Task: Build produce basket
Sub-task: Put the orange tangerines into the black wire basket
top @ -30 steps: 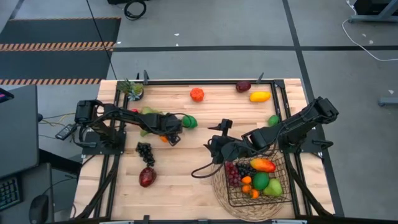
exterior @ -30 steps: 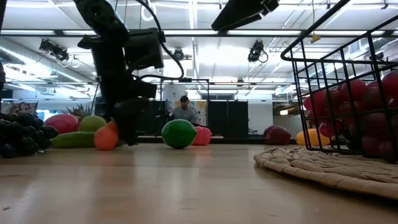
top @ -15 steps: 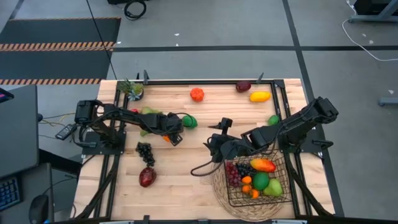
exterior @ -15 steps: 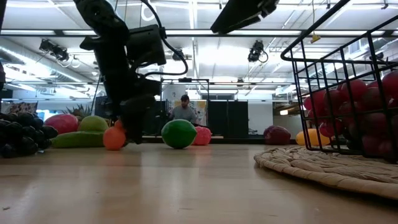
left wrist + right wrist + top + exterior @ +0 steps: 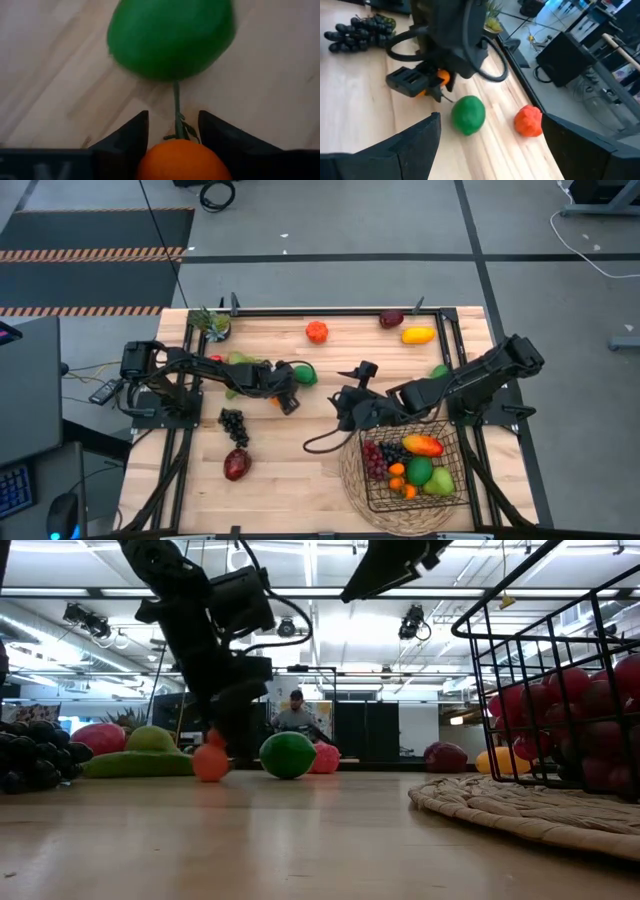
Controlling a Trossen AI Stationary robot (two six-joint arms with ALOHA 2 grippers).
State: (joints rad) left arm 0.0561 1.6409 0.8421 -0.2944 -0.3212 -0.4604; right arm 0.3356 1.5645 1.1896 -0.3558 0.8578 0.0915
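My left gripper is shut on a small orange fruit with a green stem, left of the table's middle. A round green fruit lies on the table just beyond it. My right gripper is open and empty, above the table near its middle, pointing at the left gripper. The black wire basket stands on a round tan mat at the near right and holds red grapes, a mango, a green pear and small orange fruits. My left gripper pinches the orange fruit's two sides between its two fingers. The fruit's green stem points out past the fingertips toward the green fruit. In the low view the fruit sits at table height; whether it touches the wood cannot be told.
Dark grapes and a dark red fruit lie near left. A green vegetable lies under the left arm. A red-orange fruit lies at the far middle; a dark purple one, a yellow one and a green one lie far right.
My left gripper has gone toward the table's right edge with the orange fruit, which stays low over the wood and now stands closer to the green fruit. My right gripper has gone toward the table's far edge, away from the basket.
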